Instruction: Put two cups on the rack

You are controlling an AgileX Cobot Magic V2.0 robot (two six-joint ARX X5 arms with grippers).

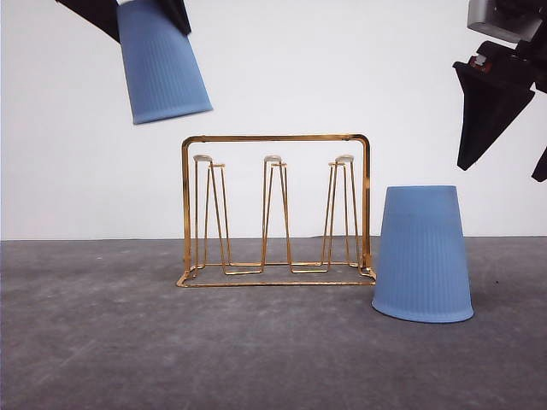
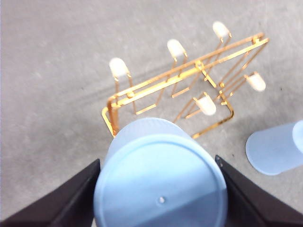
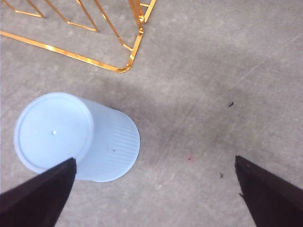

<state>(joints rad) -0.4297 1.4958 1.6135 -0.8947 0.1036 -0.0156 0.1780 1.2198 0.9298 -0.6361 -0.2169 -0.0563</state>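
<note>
Gripping one inverted cup [image 1: 162, 64] aloft in left gripper [image 2: 158, 198], above rack's [image 1: 275, 209] left end, prongs bare. Standing mouth-down on table [image 1: 128, 342] beside rack's right end: second cup [image 1: 423, 254], under right gripper [image 3: 156, 189], jaws wide, empty.

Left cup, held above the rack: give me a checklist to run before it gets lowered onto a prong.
1. Left gripper shut on the held cup: ok, fingers press both sides.
2. Cup inverted, mouth downward: ok, though tilted.
3. Cup lined up over a prong of the rack: not ok, it hangs left of and above it.
4. Prongs free: ok, all bare.
5. Second cup out of the path: ok, upside down on the table, right of the rack.
6. Right gripper clear: ok, open above the second cup.
</note>
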